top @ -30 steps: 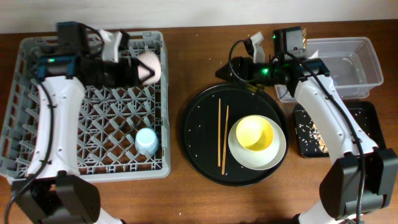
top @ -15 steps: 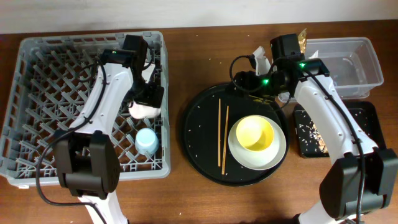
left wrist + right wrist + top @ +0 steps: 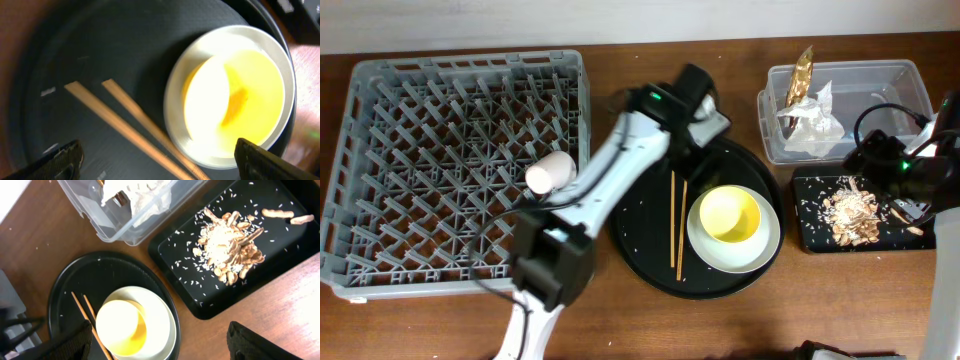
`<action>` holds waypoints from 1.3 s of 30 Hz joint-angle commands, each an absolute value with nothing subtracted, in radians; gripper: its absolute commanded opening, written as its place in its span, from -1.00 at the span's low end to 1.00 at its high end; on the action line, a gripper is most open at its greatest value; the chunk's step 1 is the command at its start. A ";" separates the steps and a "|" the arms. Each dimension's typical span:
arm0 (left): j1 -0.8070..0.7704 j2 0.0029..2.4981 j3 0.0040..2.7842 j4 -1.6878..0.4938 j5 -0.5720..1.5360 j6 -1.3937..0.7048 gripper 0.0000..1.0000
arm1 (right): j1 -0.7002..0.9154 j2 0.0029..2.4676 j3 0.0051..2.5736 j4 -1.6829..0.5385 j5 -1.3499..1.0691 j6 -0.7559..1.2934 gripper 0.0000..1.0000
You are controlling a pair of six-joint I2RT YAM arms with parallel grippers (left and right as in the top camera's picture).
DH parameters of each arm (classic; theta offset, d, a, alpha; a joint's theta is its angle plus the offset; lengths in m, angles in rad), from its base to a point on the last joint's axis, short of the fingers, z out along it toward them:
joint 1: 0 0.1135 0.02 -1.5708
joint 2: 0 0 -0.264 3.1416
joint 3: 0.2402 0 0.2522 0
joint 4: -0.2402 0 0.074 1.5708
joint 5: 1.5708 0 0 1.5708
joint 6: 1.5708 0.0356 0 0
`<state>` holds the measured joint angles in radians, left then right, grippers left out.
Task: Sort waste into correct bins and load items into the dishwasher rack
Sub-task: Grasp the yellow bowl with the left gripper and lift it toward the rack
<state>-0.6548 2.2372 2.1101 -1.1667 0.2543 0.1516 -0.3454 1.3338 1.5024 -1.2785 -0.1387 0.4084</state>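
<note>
Tabletop of brown wood carries the large square grey plastic dishwasher rack at the left, a small pink cup lying on the pegs near its right wall. Beside it, a big round black tray holds a pale grey-white round plate with a yellow bowl in it, thin wooden chopsticks just left of the plate. A clear plastic rectangular tub contains crumpled white tissue paper and a shiny gold-brown wrapper strip; the shallow black rectangular tray bears tan shredded food scraps. Left fingers hang wide apart above chopsticks and bowl, empty; right fingers, equally spread, grip nothing.
</note>
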 commanded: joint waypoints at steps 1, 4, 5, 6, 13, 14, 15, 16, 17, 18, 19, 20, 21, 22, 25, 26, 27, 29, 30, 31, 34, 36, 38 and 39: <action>-0.758 2.335 2.122 -1.140 0.264 0.175 0.81 | -0.348 1.322 1.495 -1.280 -0.118 0.389 0.75; -0.798 2.405 2.122 -1.134 0.228 0.163 0.55 | -0.348 1.323 1.476 -1.284 -0.118 0.371 0.75; -0.798 2.410 2.122 -1.134 0.228 0.150 0.33 | -0.348 1.324 1.476 -1.283 -0.118 0.371 0.75; -0.797 2.410 2.122 -1.134 0.228 0.150 0.13 | -0.348 1.325 1.476 -1.283 -0.118 0.371 0.75; -0.770 2.408 2.174 -1.191 0.229 0.151 -0.81 | -0.348 1.327 1.476 -1.283 -0.118 0.370 0.75; -0.746 2.408 2.265 -1.263 0.229 0.151 -0.88 | -0.348 1.327 1.476 -1.282 -0.118 0.370 0.75; -0.719 2.408 2.372 -1.336 0.229 0.151 -0.99 | -0.348 1.327 1.476 -1.282 -0.118 0.370 0.75; -0.675 2.408 2.542 -1.435 0.228 0.151 -0.99 | -0.348 1.327 1.476 -1.282 -0.118 0.370 0.75; -0.632 2.408 2.677 -1.507 0.228 0.151 -0.99 | -0.348 1.327 1.476 -1.282 -0.118 0.370 0.75; -0.586 2.408 2.793 -1.572 0.219 0.151 -0.99 | -0.348 1.327 1.476 -1.279 -0.118 0.370 0.75; -0.537 2.408 2.884 -1.622 0.204 0.151 -0.99 | -0.348 1.327 1.476 -1.276 -0.118 0.370 0.76; -0.506 2.408 2.923 -1.641 0.246 0.152 -0.72 | -0.348 1.327 1.476 -1.274 -0.118 0.370 0.77; -0.501 2.410 2.920 -1.649 0.274 0.152 -0.18 | -0.348 1.327 1.476 -1.271 -0.118 0.370 0.77; -0.516 2.420 2.889 -1.665 0.274 0.154 0.09 | -0.348 1.327 1.476 -1.272 -0.118 0.370 0.77; -0.640 2.473 2.749 -1.653 0.274 0.191 0.16 | -0.348 1.327 1.476 -1.272 -0.118 0.370 0.77; -0.685 2.498 2.704 -1.646 0.256 0.212 0.16 | -0.348 1.329 1.476 -1.272 -0.118 0.370 0.77; -0.717 2.511 2.642 -1.630 0.240 0.216 0.17 | -0.348 1.330 1.476 -1.272 -0.118 0.347 0.77; -0.751 2.511 2.507 -1.546 0.240 0.215 0.17 | -0.348 1.331 1.476 -1.272 -0.119 0.348 0.77; -0.755 2.511 2.437 -1.500 0.239 0.215 0.17 | -0.348 1.331 1.476 -1.273 -0.118 0.348 0.77; -0.755 2.511 2.365 -1.456 0.240 0.215 0.17 | -0.348 1.331 1.476 -1.275 -0.118 0.348 0.77; -0.765 2.511 2.308 -1.398 0.251 0.203 0.12 | -0.348 1.331 1.476 -1.273 -0.118 0.348 0.77; -0.776 2.511 2.305 -1.380 0.250 0.203 -0.02 | -0.348 1.331 1.476 -1.275 -0.118 0.348 0.77; -0.779 2.511 2.305 -1.380 0.250 0.203 -0.37 | -0.348 1.331 1.476 -1.275 -0.118 0.348 0.77; -0.779 2.511 2.305 -1.380 0.250 0.203 -0.62 | -0.348 1.331 1.476 -1.275 -0.118 0.348 0.77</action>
<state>-0.7742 2.5137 2.3146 -1.3827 0.2440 0.1967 -0.3454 1.3342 1.4807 -1.2755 -0.1310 0.3576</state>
